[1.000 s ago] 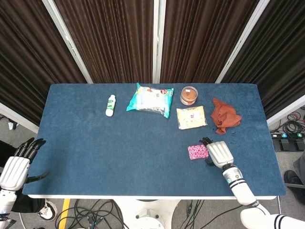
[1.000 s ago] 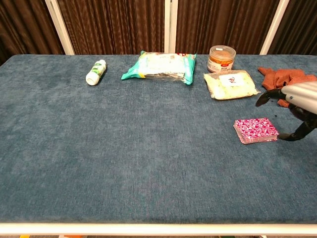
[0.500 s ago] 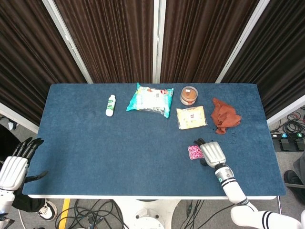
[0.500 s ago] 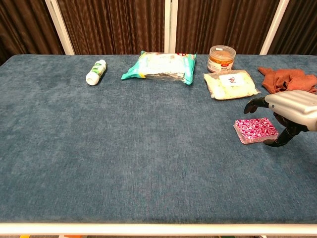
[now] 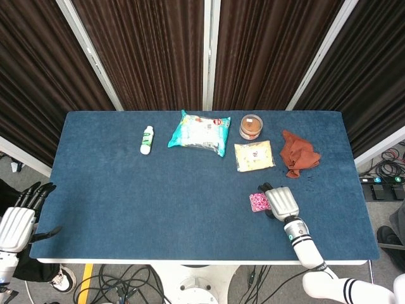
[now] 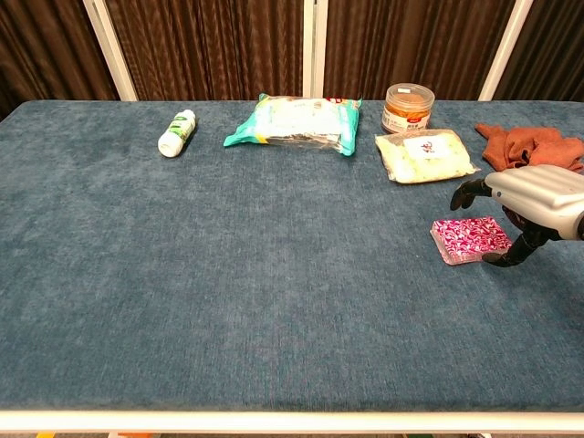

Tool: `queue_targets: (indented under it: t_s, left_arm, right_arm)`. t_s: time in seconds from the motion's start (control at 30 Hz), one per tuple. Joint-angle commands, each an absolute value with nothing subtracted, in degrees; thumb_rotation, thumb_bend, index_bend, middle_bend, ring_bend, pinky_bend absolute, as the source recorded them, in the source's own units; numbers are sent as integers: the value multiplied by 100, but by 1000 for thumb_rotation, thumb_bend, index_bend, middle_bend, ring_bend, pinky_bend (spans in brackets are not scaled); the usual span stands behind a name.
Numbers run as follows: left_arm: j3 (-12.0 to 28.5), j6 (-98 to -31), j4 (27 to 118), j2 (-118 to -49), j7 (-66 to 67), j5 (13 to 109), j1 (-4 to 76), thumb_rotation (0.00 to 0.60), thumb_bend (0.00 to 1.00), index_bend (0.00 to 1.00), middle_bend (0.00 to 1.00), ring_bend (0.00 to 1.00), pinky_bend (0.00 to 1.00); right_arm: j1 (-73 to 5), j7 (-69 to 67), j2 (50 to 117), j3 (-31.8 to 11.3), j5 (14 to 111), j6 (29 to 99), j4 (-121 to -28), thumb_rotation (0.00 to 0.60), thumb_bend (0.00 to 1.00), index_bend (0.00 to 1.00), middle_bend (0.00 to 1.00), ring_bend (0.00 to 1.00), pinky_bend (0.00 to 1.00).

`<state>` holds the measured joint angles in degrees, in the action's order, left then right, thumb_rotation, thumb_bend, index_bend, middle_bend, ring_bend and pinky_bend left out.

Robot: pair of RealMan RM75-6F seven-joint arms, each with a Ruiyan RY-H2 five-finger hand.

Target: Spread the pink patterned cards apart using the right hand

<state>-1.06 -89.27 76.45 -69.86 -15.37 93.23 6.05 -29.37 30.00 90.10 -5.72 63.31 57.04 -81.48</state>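
Near the right front part of the table (image 6: 182, 274), the right hand (image 6: 527, 205) hovers over the pink cards (image 6: 470, 239) with its fingers apart, holding nothing.

The pink patterned cards (image 6: 469, 239) are lying flat on the blue counter (image 6: 228, 274) toward its right side, stacked in one compact block rather than fanned out. The top face is showing a busy pink, white and dark print, and pale edges are showing along the near side of the stack. The stack is sitting slightly askew to the counter's front edge. In the head view, the cards (image 5: 257, 202) are partly disappearing under the right hand (image 5: 280, 202).
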Motion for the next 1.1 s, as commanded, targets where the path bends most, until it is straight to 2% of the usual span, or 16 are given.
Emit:
queue_targets:
  t_s: [0.03, 1.1]
  left_arm:
    - [-101, -8932, 7640, -6987, -1545, 9319, 604, 600, 19, 113, 100, 0, 128]
    - [-80, -8893, 7592, -6964, -1649, 9254, 587, 600, 19, 112, 101, 0, 128]
  right_arm:
    - [-2955, 3039, 9024, -562, 6282, 5695, -8140, 600, 166, 260, 238, 782, 828]
    - [-3103, 3229, 9162, -530, 6057, 5790, -8101, 600, 177, 292, 280, 782, 828]
